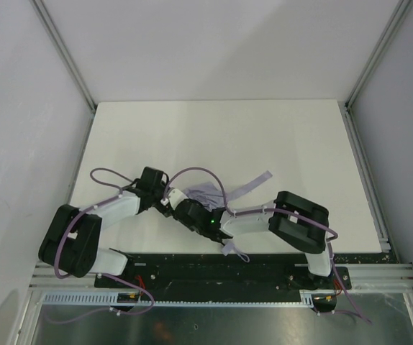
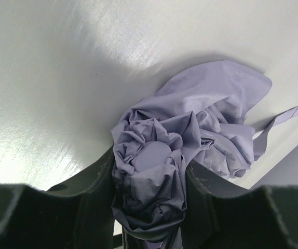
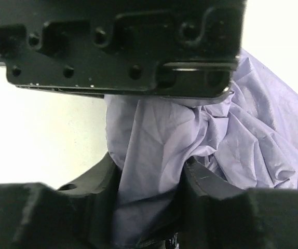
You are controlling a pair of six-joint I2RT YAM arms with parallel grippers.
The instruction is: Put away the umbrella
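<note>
The umbrella [image 1: 208,191] is a crumpled bundle of pale lavender fabric on the white table, mostly hidden under both wrists in the top view; a strap tail [image 1: 253,183] sticks out to the right. My left gripper [image 2: 150,171] is shut on the bunched end of the umbrella [image 2: 190,124]. My right gripper [image 3: 149,176] is shut on the umbrella's fabric [image 3: 263,140] from the other side, with the left gripper's black body [image 3: 118,46] right above it. Shaft and handle are hidden.
The white table [image 1: 214,136] is bounded by grey walls and aluminium frame posts [image 1: 365,79]. A black base rail [image 1: 221,269] runs along the near edge. Lavender cables [image 1: 106,176] loop over both arms.
</note>
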